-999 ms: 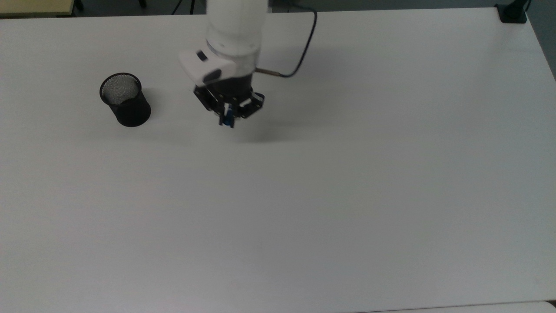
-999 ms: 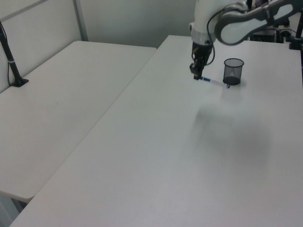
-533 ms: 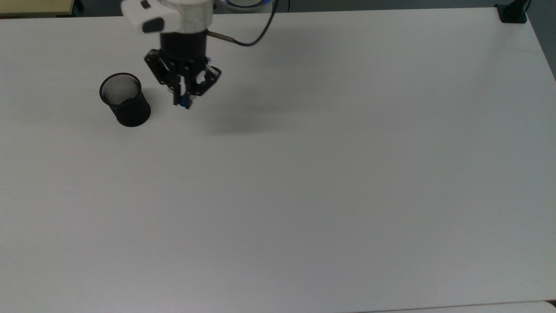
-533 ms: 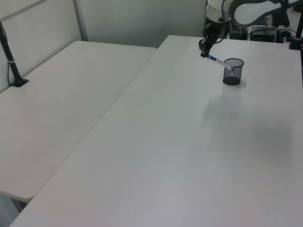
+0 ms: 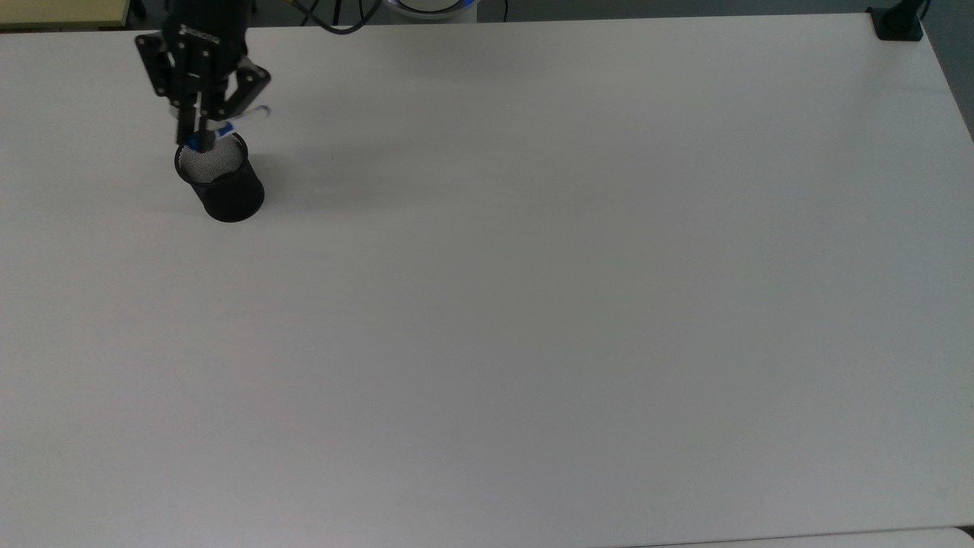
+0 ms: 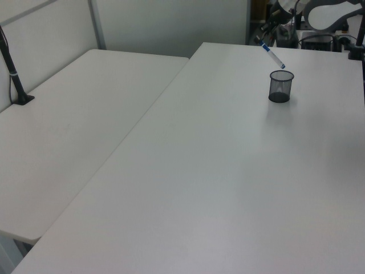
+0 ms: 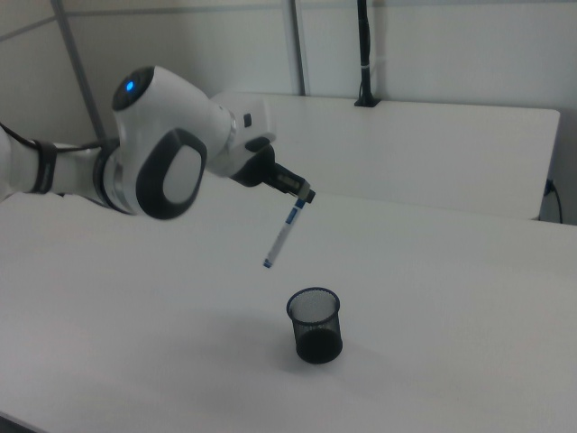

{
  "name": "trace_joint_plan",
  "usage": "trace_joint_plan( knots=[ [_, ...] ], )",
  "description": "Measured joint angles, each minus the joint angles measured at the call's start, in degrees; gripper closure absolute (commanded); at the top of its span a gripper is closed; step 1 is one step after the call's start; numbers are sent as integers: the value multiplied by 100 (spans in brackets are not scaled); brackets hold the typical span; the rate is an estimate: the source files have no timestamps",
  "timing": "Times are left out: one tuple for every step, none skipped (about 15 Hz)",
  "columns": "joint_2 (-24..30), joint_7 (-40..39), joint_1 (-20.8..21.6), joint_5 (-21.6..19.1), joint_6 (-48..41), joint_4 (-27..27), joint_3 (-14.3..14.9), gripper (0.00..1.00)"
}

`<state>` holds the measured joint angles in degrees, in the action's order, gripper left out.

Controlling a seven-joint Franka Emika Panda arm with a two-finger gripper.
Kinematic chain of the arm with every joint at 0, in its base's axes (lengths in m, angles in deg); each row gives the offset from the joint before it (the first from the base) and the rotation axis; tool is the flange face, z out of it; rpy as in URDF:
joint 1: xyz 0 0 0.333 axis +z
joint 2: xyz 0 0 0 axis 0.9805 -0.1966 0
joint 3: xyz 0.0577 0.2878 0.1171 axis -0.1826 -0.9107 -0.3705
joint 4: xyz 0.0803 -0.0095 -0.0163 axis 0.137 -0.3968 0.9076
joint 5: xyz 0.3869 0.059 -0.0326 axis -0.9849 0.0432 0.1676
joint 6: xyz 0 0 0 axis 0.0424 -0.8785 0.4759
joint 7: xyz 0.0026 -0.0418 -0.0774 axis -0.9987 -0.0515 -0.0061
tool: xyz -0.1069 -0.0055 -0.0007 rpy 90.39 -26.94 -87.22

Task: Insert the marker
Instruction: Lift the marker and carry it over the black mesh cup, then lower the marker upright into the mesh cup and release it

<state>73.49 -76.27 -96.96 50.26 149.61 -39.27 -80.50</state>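
The marker (image 7: pixel 284 234), white with blue ends, hangs tilted in the air with my gripper (image 7: pixel 305 193) shut on its upper end. Its lower tip points down toward the black mesh cup (image 7: pixel 315 325), a short way above the rim and toward the right view's left. In the left view the marker (image 6: pixel 274 55) slants down to just over the cup (image 6: pixel 280 85). In the top view my gripper (image 5: pixel 192 135) is over the far rim of the cup (image 5: pixel 224 186), and the marker (image 5: pixel 245 118) sticks out to the top view's right.
The cup stands upright on a wide white table (image 5: pixel 533 304). A black clamp (image 5: pixel 898 23) sits at the table's far right corner in the top view. A second white table (image 6: pixel 68 131) with a black post (image 6: pixel 14 74) lies at the left view's left.
My gripper has carried the marker toward the top view's left and upward, from right of the cup to over the cup. The marker now points more steeply downward.
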Motion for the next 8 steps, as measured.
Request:
trace_joint_plan(
  knots=[
    [-5,-133,-135,1,490,-177,1,100],
    [-16,-294,-259,2,949,-358,1,100],
    [-25,-453,-363,3,1312,-514,3,100],
    [-34,-675,-486,3,1708,-692,13,100],
    [-37,-806,-543,3,1932,-789,23,100],
    [-46,-945,-579,3,2200,-889,43,100],
    [-67,-1074,-606,3,2464,-994,67,100],
    [-106,-1187,-629,3,2667,-1082,88,100]
  ],
)
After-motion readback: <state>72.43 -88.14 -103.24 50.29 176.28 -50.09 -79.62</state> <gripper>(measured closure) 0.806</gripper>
